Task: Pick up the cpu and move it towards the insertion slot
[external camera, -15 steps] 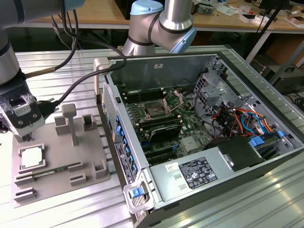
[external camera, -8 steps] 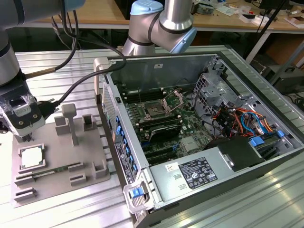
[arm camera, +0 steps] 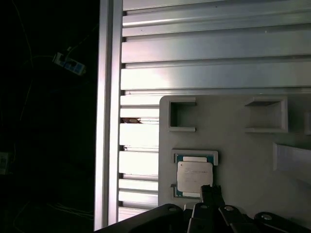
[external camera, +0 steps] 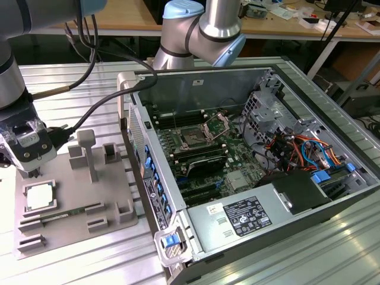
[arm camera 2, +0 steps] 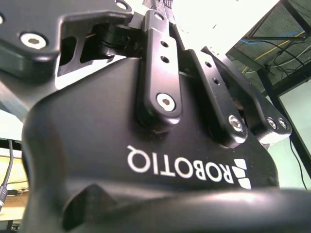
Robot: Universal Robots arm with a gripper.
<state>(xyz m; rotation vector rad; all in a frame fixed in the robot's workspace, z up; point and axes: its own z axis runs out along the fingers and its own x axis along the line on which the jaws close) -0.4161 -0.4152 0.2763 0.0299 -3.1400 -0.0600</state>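
One small cpu (external camera: 40, 198) lies flat in a square holder on the grey plate (external camera: 83, 205). It is close to the plate's edge on the exterior view's left. Its pale silver top faces up. I see the cpu (arm camera: 194, 177) in the first wrist view too, in the same holder on the plate (arm camera: 243, 160), not far from the worktop's (arm camera: 214, 53) edge.

My gripper (external camera: 28, 172) hangs just above the cpu, over the side that is farther from the exterior camera. In the first wrist view the gripper (arm camera: 209, 193) comes in beside one corner of the cpu. It does not touch the cpu. The gripper is closed. The cpu has not been lifted out of its holder.

A tall grey post (external camera: 88, 151) and some grey blocks stand on the plate as well.

The insertion slot (external camera: 193, 138) is a dark square with a shiny metal frame. It sits on a green board (external camera: 237, 172) inside the open computer case (external camera: 178, 83). The case stands on the worktop (external camera: 332, 237), just beside the plate on the exterior view's right. The slot is well apart from the cpu. Orange and blue cables (external camera: 297, 145) lie in the case, and a silver box (external camera: 237, 217) fills its near corner.
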